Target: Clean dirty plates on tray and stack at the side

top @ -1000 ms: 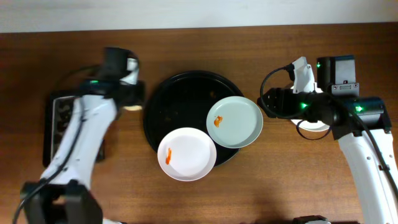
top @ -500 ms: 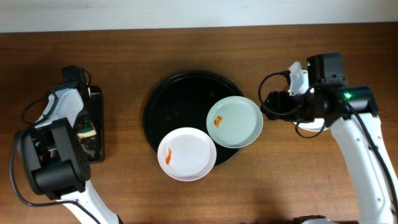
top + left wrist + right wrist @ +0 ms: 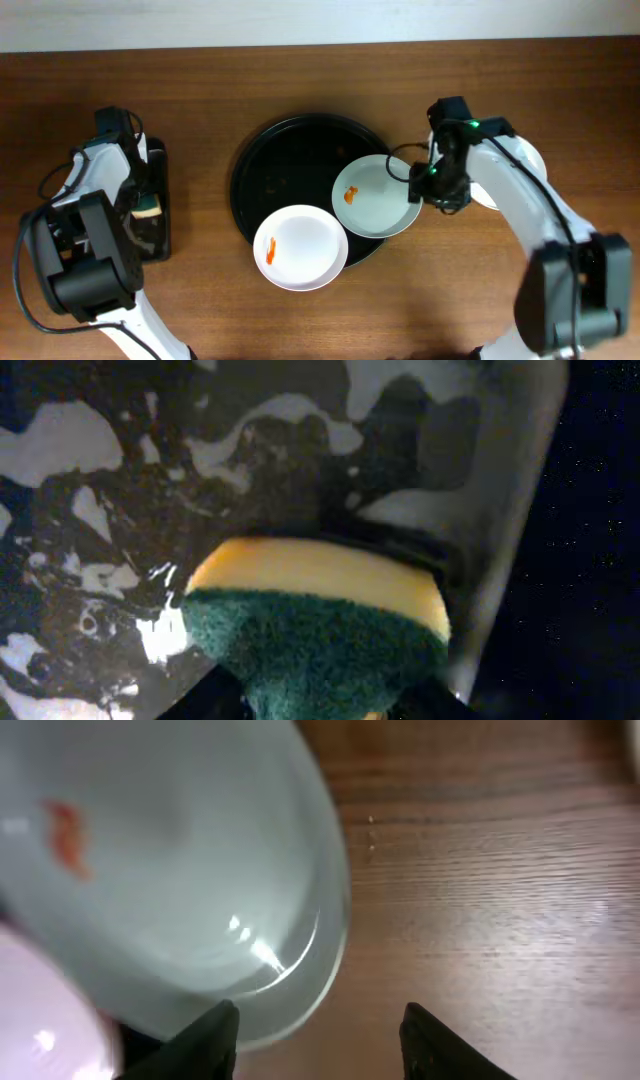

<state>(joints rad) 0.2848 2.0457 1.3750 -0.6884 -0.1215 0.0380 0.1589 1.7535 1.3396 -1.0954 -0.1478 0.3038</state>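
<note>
Wooden table, overhead: green plate (image 3: 385, 205) lies over the tray's (image 3: 280, 170) right rim, right gripper (image 3: 422, 188) at its edge, left gripper (image 3: 142, 192) far left. Left wrist: its hold on the sponge (image 3: 315, 620) cannot be told. Right wrist: jaws apart, plate rim just ahead between them; advise seating deeper before closing.

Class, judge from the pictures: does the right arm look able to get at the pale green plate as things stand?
Probably yes. The right gripper is open at the right rim of the green plate, one finger at the rim, one over bare table; nothing lies between.
</note>
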